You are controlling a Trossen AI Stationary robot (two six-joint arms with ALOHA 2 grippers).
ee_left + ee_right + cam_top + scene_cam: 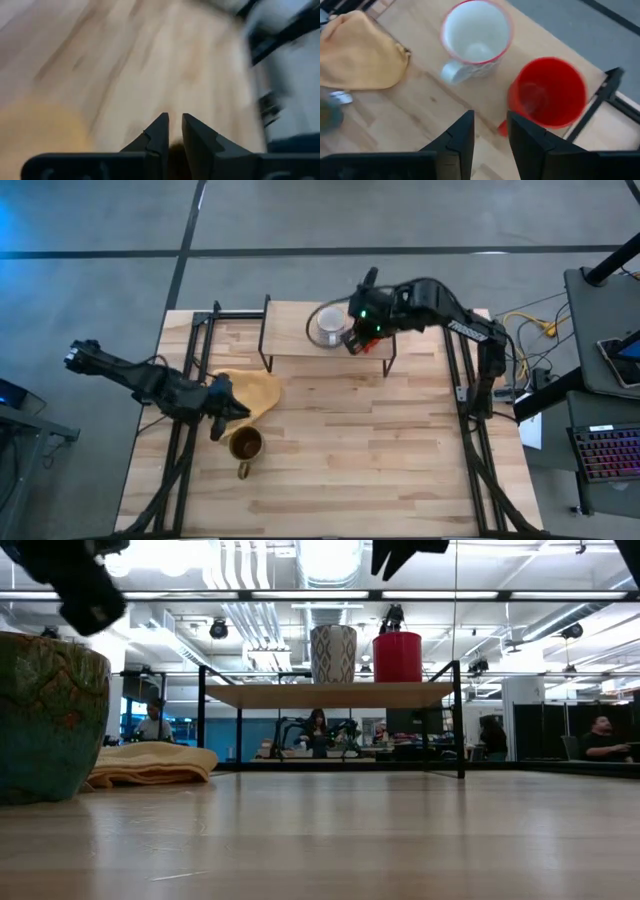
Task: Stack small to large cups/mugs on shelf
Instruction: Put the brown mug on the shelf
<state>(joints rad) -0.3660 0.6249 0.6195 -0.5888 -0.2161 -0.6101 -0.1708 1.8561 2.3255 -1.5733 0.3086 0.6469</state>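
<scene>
The white mug point(476, 36) and the red mug point(549, 92) stand upright side by side on the light-wood shelf point(330, 695). They also show in the low view, white point(333, 653) and red point(397, 656). My right gripper point(490, 127) hovers open and empty above them, over the shelf's right part point(356, 338). The brown-olive mug point(245, 445) stands upright on the tabletop, large at the low view's left point(50, 720). My left gripper point(220, 425) hangs just above and beside it, shut and empty point(175, 122).
A yellow cloth point(250, 392) lies crumpled on the table between the shelf and the brown-olive mug, right behind my left gripper. Black metal frames point(195, 370) run along the table's left and right sides. People show in the room beyond the table.
</scene>
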